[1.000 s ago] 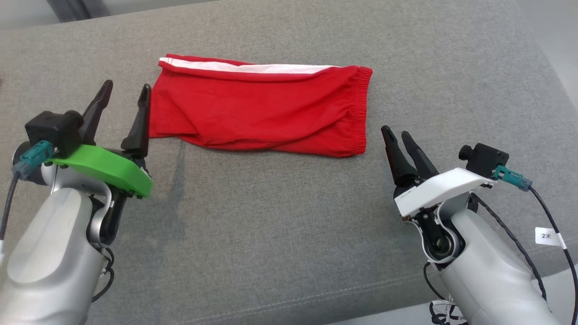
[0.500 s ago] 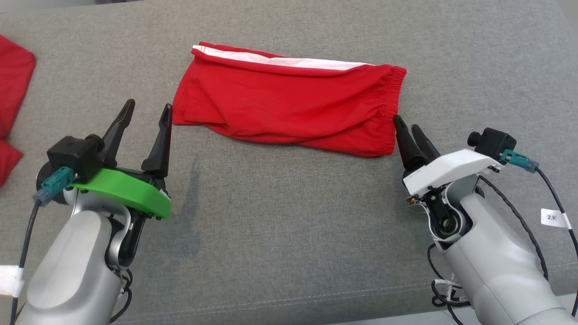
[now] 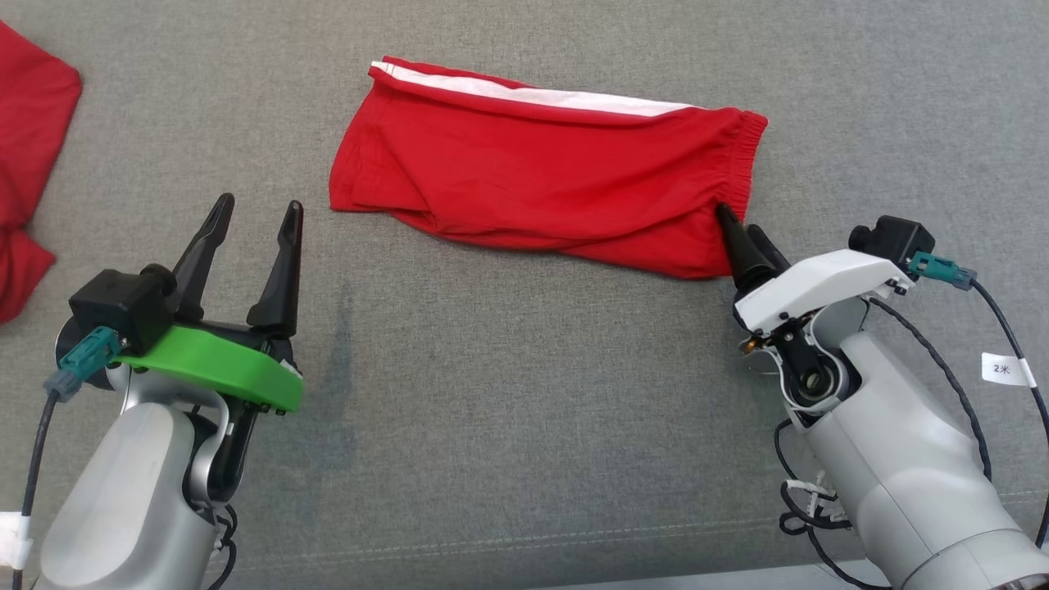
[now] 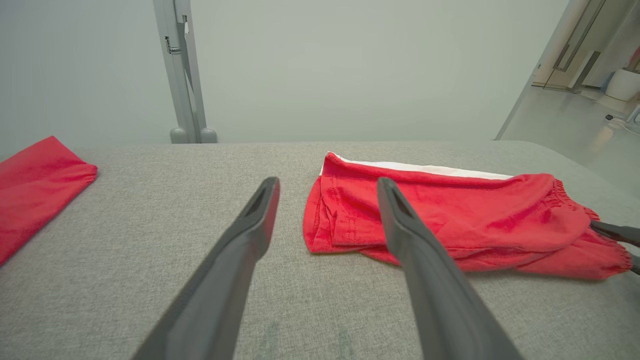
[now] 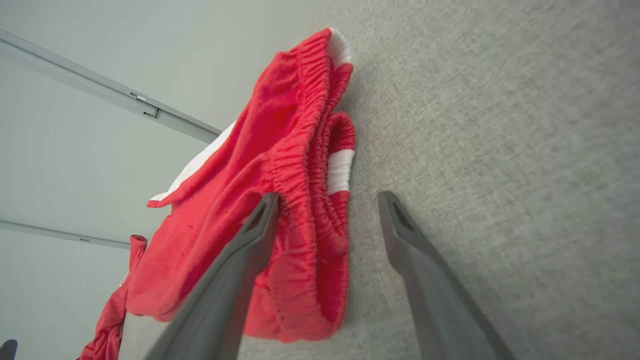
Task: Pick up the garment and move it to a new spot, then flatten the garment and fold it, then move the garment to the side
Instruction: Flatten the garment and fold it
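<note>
Because the grey fabric-covered bench (image 3: 524, 459) runs past the top and both sides of the head view, its full extent cannot be made out. On its far middle lie the red cotton shorts with a white side stripe (image 3: 557, 180), folded flat, the gathered elastic waistband (image 3: 744, 160) towards the robot's right and the leg hem towards its left. A second red cloth (image 3: 29, 147) lies well apart at the far left, cut off by the picture's edge, so what it is cannot be told.

The right jaws stand fully open at the near corner of the waistband. In the right wrist view one dark finger (image 5: 235, 270) overlaps the gathered band, though whether it presses on it cannot be told. The other finger (image 5: 425, 270) stands over bare bench, and some fabric sits in the gap, not pinched.

The left jaws are spread wide with nothing between them, their fingers (image 3: 283, 262) near the hem but apart from it.

A small white paper label (image 3: 1004, 369) hangs on the right arm's cable.
</note>
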You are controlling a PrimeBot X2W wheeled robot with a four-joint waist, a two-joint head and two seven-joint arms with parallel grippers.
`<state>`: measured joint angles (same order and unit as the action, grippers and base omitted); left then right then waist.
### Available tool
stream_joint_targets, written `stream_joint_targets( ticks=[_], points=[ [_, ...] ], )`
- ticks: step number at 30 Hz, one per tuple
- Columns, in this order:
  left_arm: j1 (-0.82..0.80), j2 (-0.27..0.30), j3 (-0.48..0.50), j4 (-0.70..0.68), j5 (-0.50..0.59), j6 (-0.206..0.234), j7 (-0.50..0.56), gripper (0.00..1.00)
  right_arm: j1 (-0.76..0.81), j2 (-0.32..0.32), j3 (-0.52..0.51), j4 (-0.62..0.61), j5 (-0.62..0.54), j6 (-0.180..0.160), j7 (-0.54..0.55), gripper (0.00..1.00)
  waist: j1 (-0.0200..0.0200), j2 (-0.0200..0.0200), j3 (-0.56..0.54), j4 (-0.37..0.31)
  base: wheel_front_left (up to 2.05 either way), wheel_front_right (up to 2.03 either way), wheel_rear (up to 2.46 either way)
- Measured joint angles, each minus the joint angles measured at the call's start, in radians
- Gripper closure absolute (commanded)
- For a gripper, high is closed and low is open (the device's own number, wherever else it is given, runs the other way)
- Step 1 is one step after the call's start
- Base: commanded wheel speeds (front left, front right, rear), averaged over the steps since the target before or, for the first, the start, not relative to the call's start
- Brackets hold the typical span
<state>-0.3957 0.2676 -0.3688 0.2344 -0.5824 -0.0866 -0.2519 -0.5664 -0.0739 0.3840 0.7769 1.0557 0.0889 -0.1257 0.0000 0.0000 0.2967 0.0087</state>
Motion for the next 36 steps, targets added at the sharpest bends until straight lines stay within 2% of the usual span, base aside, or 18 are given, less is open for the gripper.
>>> stream_joint_targets(
  ticks=[9, 10, 11, 12, 13, 14, 15, 24, 36],
  points=[
    [0.022, -0.009, 0.008, -0.024, 0.031, 0.0, 0.0, 0.0, -0.046, -0.002, 0.021, 0.05, 0.004, -0.003, 0.053, 0.0, 0.0, 0.0, 0.002, 0.01, 0.0, 0.0, 0.0],
    [0.023, -0.014, 0.008, -0.024, 0.032, -0.001, 0.0, 0.0, -0.049, -0.002, 0.02, 0.056, 0.01, -0.003, 0.057, 0.09, 0.0, 0.0, 0.001, 0.013, 0.0, 0.0, 0.0],
    [0.024, -0.019, 0.008, -0.024, 0.032, -0.001, 0.0, 0.0, -0.052, -0.003, 0.019, 0.063, 0.014, -0.003, 0.058, 0.49, 0.0, 0.0, 0.0, 0.015, 0.0, 0.0, 0.0],
    [0.026, -0.023, 0.009, -0.024, 0.032, -0.001, 0.0, 0.0, -0.056, -0.003, 0.019, 0.069, 0.02, -0.003, 0.062, 0.49, 0.0, 0.0, -0.002, 0.017, 0.0, 0.0, 0.0],
    [0.028, -0.027, 0.008, -0.025, 0.033, -0.001, 0.0, 0.0, -0.061, -0.004, 0.019, 0.075, 0.023, -0.003, 0.069, 0.65, 0.0, 0.0, -0.004, 0.019, 0.0, 0.0, 0.0],
    [0.03, -0.028, 0.01, -0.029, 0.033, -0.001, 0.0, 0.0, -0.063, -0.003, 0.02, 0.078, 0.027, -0.003, 0.072, 0.93, 0.0, 0.0, -0.005, 0.021, 0.0, 0.0, 0.0],
    [0.034, -0.028, 0.012, -0.032, 0.034, -0.001, 0.0, 0.0, -0.066, -0.003, 0.02, 0.082, 0.03, -0.003, 0.077, 1.0, 0.0, 0.0, -0.006, 0.023, 0.0, 0.0, 0.0],
    [0.05, -0.029, 0.022, -0.041, 0.042, -0.002, 0.0, 0.0, -0.071, 0.001, 0.025, 0.103, 0.05, -0.001, 0.087, 1.0, 0.0, 0.0, -0.019, 0.028, 0.0, 0.0, 0.0],
    [0.091, -0.036, 0.042, -0.039, 0.052, -0.01, 0.0, 0.0, -0.071, 0.005, 0.059, 0.102, 0.031, 0.025, 0.046, 1.0, 0.0, 0.0, -0.062, 0.007, 0.0, 0.0, 0.0]
  ],
)
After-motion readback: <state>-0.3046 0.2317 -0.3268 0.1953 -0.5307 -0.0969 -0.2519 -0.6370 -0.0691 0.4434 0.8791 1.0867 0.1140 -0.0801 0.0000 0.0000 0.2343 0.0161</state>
